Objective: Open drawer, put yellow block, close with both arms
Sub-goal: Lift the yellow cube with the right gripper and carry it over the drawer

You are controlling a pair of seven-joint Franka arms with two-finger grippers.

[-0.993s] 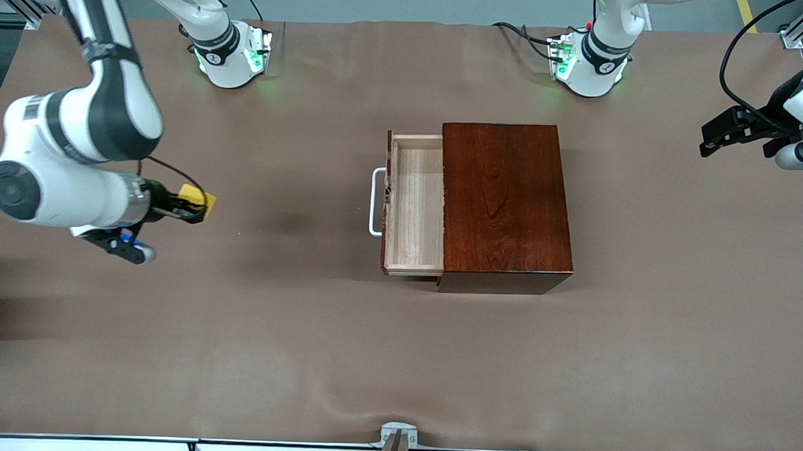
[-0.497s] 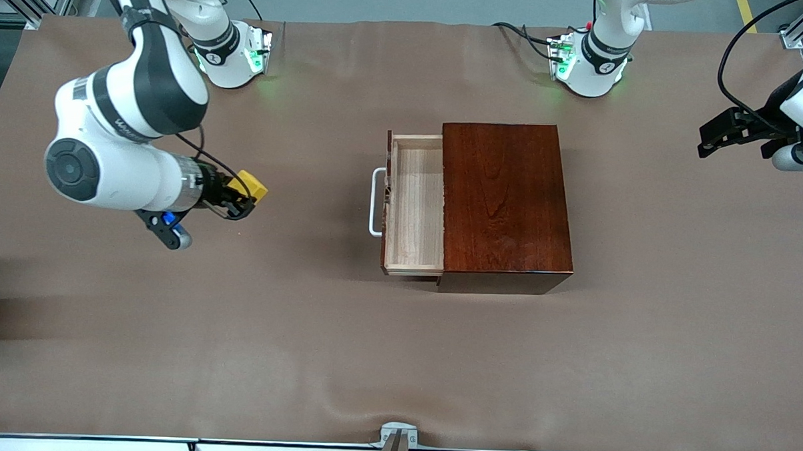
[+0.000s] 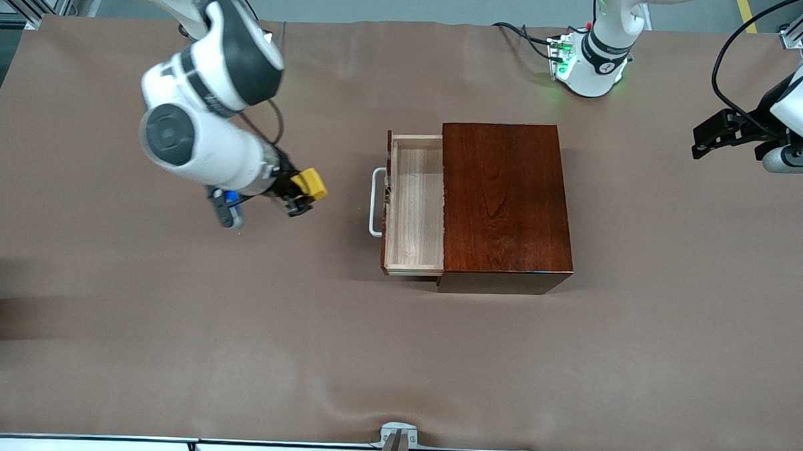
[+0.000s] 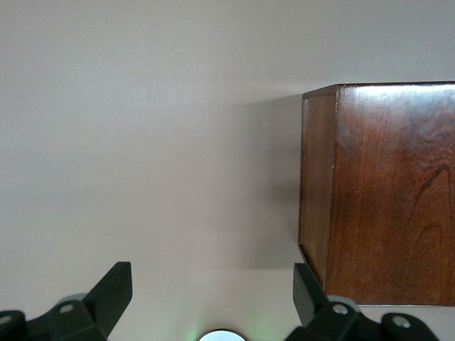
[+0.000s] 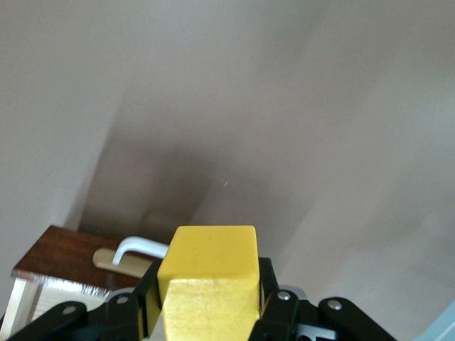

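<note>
Claw of our right arm [image 3: 301, 194], clamped on the yellow block [image 3: 309, 182], had swung much closer to the open drawer [image 3: 415, 206], so we judged the drop near, while our left claw [image 3: 712, 133] waited spread open

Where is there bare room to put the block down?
The pulled-out drawer tray is bare. The table is open between the box and the front camera. Room is tight only by the handle, where the right gripper carries the yellow block.
</note>
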